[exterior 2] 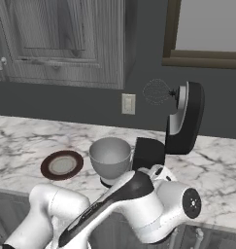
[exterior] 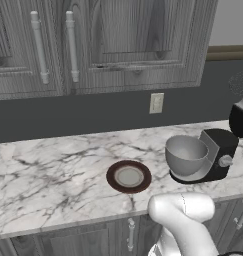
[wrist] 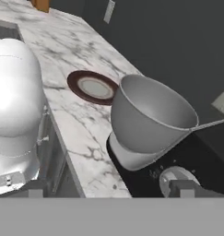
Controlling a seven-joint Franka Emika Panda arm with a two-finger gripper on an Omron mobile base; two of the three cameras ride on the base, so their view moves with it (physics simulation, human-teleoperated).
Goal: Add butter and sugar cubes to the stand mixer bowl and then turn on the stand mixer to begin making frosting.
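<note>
The glossy black stand mixer [exterior: 220, 152] [exterior 2: 186, 119] stands on the marble counter with its head tilted up and its wire whisk [exterior 2: 156, 91] raised. The grey stand mixer bowl [exterior: 186, 154] [exterior 2: 109, 155] [wrist: 150, 115] sits on the mixer's base, and what shows of its inside looks bare. My gripper [wrist: 109, 191] is open and wide, low at the counter's front edge, holding nothing. Its right fingertip [wrist: 185, 188] sits just in front of the silver side knob [wrist: 172, 176] [exterior: 225, 161]. The butter and the sugar cubes are out of view.
A dark brown plate [exterior: 128, 176] [exterior 2: 62, 164] [wrist: 92, 87] with a bare grey centre lies left of the bowl. A wall outlet [exterior: 156, 103] is behind it, with upper cabinets [exterior: 93, 45] overhead. My white arm [exterior 2: 139, 199] hangs over the counter's front edge.
</note>
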